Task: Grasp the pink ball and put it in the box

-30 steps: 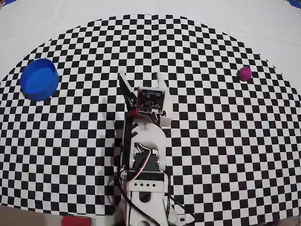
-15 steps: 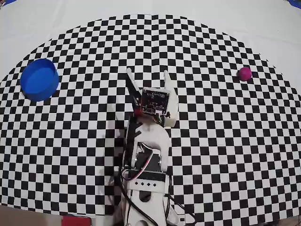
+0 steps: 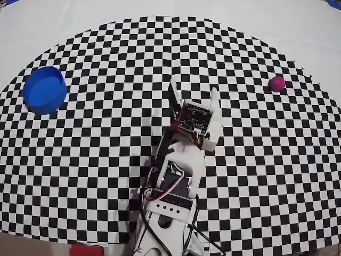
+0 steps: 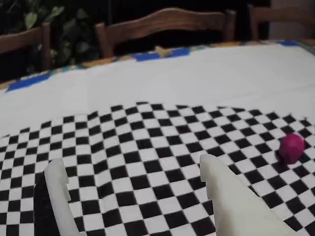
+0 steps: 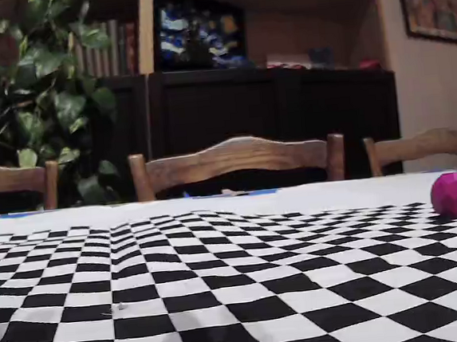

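Note:
The pink ball (image 3: 277, 83) lies on the checkered mat at the far right in the overhead view. It also shows at the right in the wrist view (image 4: 291, 146) and in the fixed view (image 5: 451, 193). The box (image 3: 45, 89), a round blue container, stands at the far left of the mat in the overhead view only. My gripper (image 3: 194, 89) is open and empty near the mat's middle, between the two, with its white fingers (image 4: 224, 187) partly spread in the wrist view (image 4: 132, 168). The ball lies to the right of the gripper, well apart from it.
The checkered mat (image 3: 106, 160) lies on a white tablecloth (image 4: 197, 73). Wooden chairs (image 5: 236, 161) stand behind the table's far edge, with a plant (image 5: 45, 91) and a dark shelf behind them. A small red object (image 3: 85, 249) sits at the mat's near edge.

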